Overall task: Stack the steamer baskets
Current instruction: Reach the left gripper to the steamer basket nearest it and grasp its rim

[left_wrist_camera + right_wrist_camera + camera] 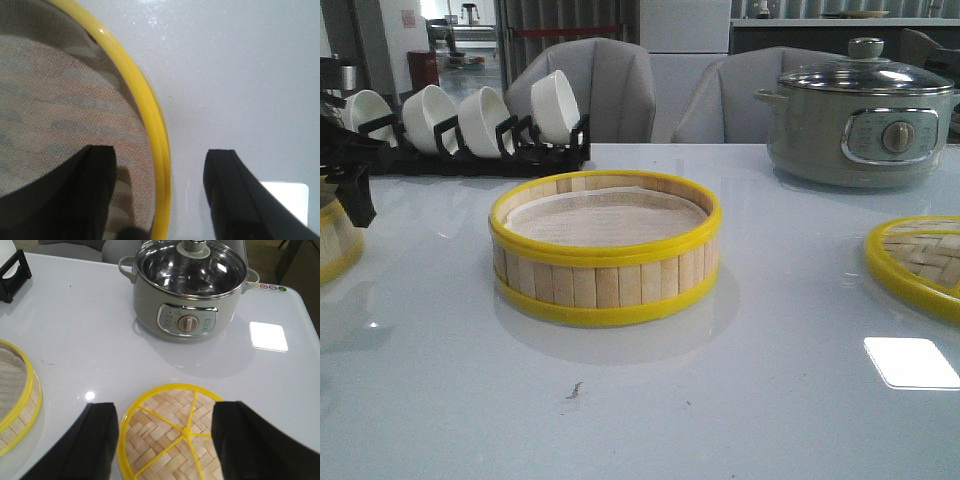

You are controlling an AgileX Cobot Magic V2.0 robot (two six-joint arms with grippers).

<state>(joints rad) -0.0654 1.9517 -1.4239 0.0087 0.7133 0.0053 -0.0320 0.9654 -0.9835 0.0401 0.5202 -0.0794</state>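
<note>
Left basket cut off by frame

My black fingers look like matt plastic. The basket mid-table has pale wood-slat walls, glossy yellow rims and a woven, cloth-like whitish liner. The table is smooth, glossy pale grey. The lid near its right edge is rough plaited bamboo in a yellow frame. The pot has satin grey-green walls, a shiny metal inside and a glass lid. The bowls are glossy white.
</note>
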